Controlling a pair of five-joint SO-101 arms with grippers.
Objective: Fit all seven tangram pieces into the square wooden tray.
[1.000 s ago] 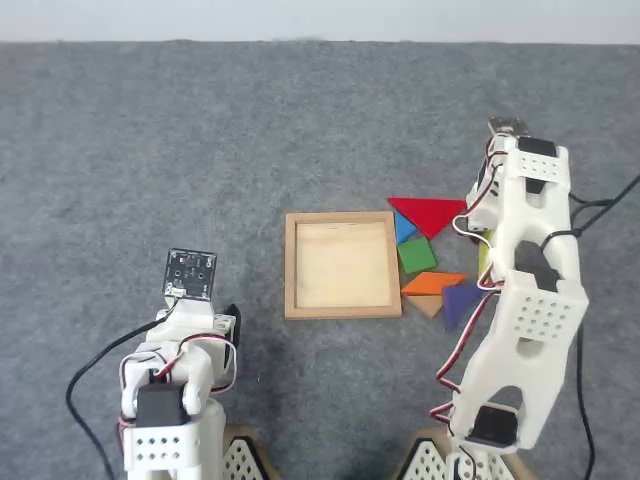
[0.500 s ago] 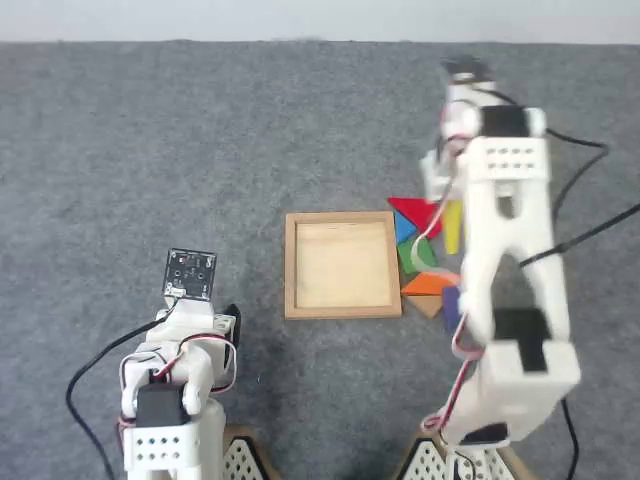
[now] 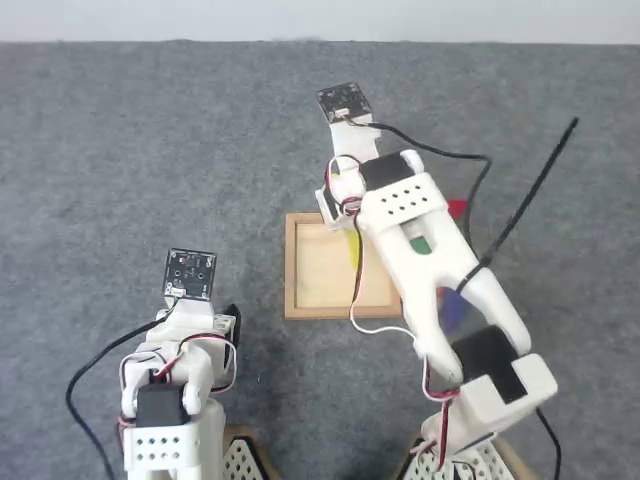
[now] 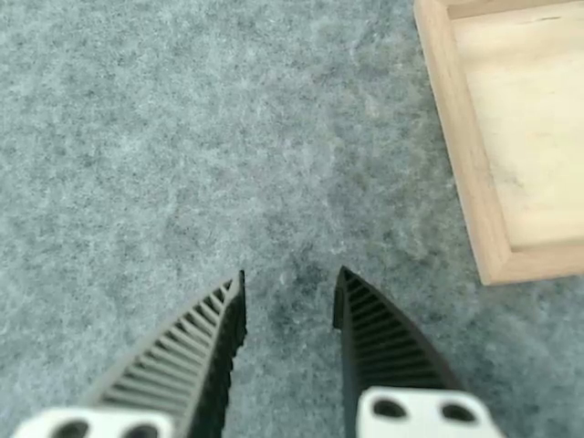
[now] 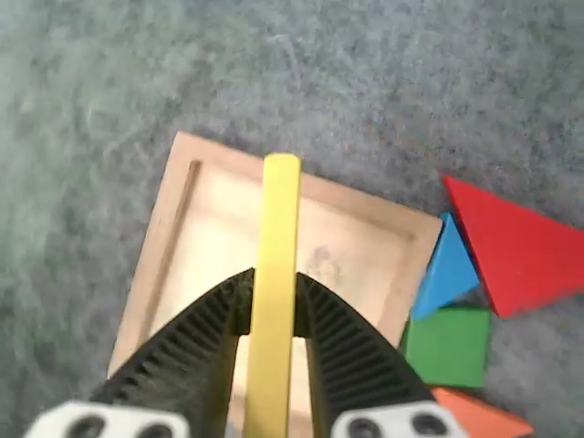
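Step in hand: placing the first piece. Right gripper [image 5: 274, 285] is pinching the yellow piece [image 5: 281, 210] on its two flat faces, so the piece stands edge-on, held above the tray [image 5: 167, 239]. In the high view it sits over the tray's middle, toward the right half. The tray floor is bare, nothing is seated yet, so I judge the task to be at its very start. Red [image 5: 520, 251], blue [image 5: 447, 269], green [image 5: 447, 347] and orange [image 5: 474, 415] pieces lie on the desk just beside the tray's right rim, bunched and touching each other; the rest of the set is at least partly hidden under the arm. Left gripper [image 4: 289, 274] is spread and holds nothing, low over the desk [image 4: 182, 137] near the tray's front-left corner. Next move calls for lowering the yellow piece and tipping it flat, since released edge-on it would likely topple at random. It should go along a wall or into a corner, square to the rim, leaving room for the two big triangles. Risk: an edge catching the rim on the way down. No brand, label or writing is legible anywhere.
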